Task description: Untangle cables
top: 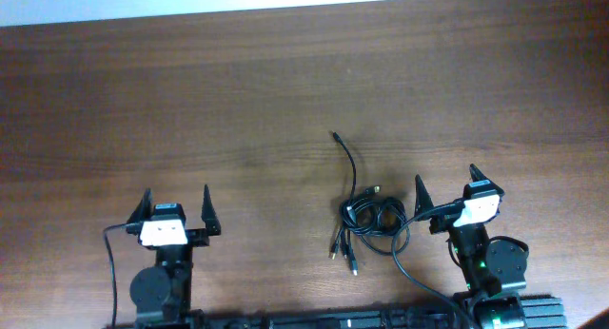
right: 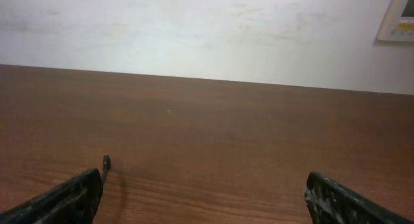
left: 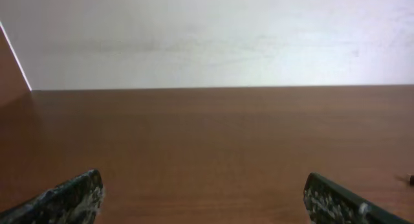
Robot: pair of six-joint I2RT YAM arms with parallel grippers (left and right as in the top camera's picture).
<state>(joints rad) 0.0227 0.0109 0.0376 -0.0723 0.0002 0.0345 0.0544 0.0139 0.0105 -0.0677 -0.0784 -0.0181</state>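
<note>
The cables (top: 373, 217) lie as a knotted bundle of thin black loops on the brown table, right of centre near the front. One strand runs up to a plug end (top: 335, 136); other plug ends (top: 344, 254) stick out below. My right gripper (top: 445, 180) is open and empty just right of the bundle. In the right wrist view its fingers (right: 204, 195) are spread, with one plug end (right: 106, 162) at the left finger. My left gripper (top: 177, 198) is open and empty, far left of the cables. Its wrist view (left: 200, 198) shows bare wood, the white wall and a bit of black at the right edge.
The wooden table (top: 238, 91) stretches far back to a white wall (right: 194, 30). Thick black arm wires trail by the left base (top: 109, 262) and the right base (top: 419, 281). The arm bases stand at the table's front edge.
</note>
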